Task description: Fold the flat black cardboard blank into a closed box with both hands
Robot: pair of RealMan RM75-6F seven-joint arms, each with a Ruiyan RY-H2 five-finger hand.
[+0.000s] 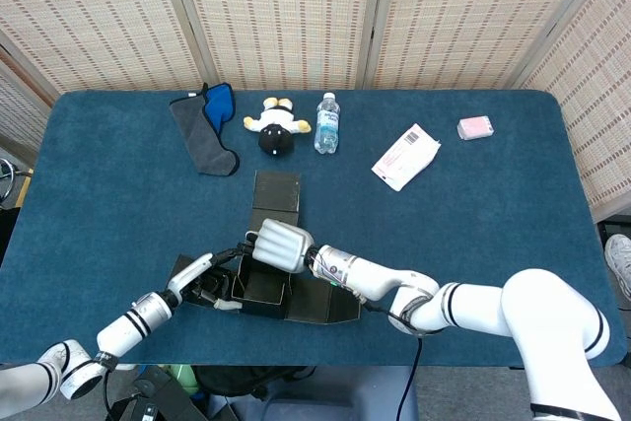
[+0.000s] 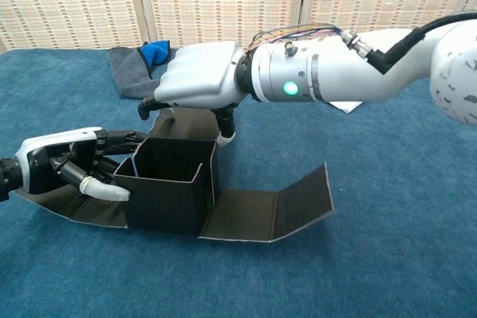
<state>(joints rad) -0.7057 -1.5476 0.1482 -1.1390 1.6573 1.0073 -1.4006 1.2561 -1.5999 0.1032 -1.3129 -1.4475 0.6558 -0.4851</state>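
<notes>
The black cardboard blank [image 2: 168, 191] is lying near the front edge of the table [image 1: 473, 204], with its middle part already standing up as an open box. One long flap is stretching to the right on the blue cloth, and its end is bending upward. Another flap [image 1: 276, 191] is lying flat behind the box, pointing toward the far side.

The left robot hand [image 2: 63, 165] is lying low at the left side of the box. Its fingers [image 2: 104, 190] are reaching against the left wall, above the left flap which is resting on the table. I cannot tell if this robot hand is really grasping the wall or only touching it.

The right robot hand [image 2: 197, 83] is hovering over the back edge of the box, palm downward. Its fingertips [image 2: 223, 135] are coming down at the rear wall, one at each back corner. I cannot tell whether it is pinching the cardboard or only pressing on it.

Further back, well apart from the box, several things are lying in a row. A grey and blue cloth [image 1: 207, 125] is at the left, then a small plush toy [image 1: 275, 126], and just beside it a water bottle [image 1: 327, 123] is lying on its side. More to the right, a white packet [image 1: 405, 157] and a small pink object [image 1: 474, 127] are lying. Behind the table, woven screens [image 1: 296, 7] are standing.
</notes>
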